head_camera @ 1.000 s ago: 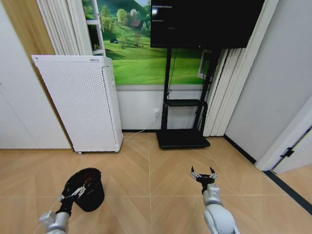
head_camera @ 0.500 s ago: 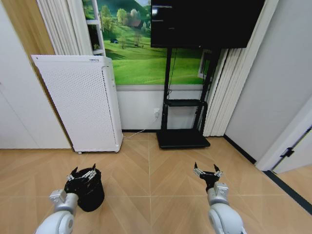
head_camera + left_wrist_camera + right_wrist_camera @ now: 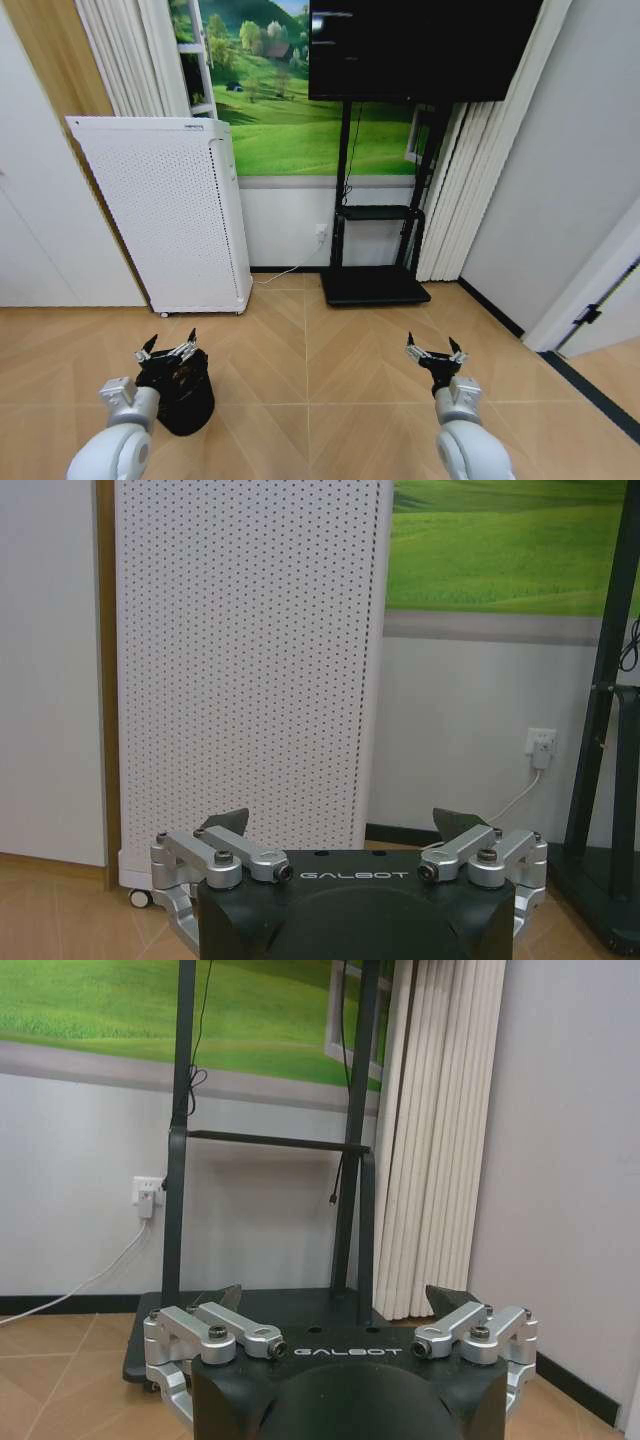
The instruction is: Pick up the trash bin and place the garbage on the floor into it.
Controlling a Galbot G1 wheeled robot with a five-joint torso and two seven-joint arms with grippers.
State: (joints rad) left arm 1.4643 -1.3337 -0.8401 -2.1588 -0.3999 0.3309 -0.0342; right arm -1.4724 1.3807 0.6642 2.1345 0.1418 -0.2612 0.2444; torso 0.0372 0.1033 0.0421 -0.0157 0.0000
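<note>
At lower left of the head view, the left end effector [image 3: 167,349] hangs spread wide and empty, above the rim of the trash bin [image 3: 183,396], which stands on the wooden floor [image 3: 310,340]. At lower right, the right end effector [image 3: 433,351] is likewise splayed, grasping nothing. Bare floor lies between them, reaching the white perforated cabinet [image 3: 170,210] and the black TV stand [image 3: 372,282].

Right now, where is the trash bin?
In the head view the bin stands on the floor at lower left, under the open left end effector, before the white cabinet.
</note>
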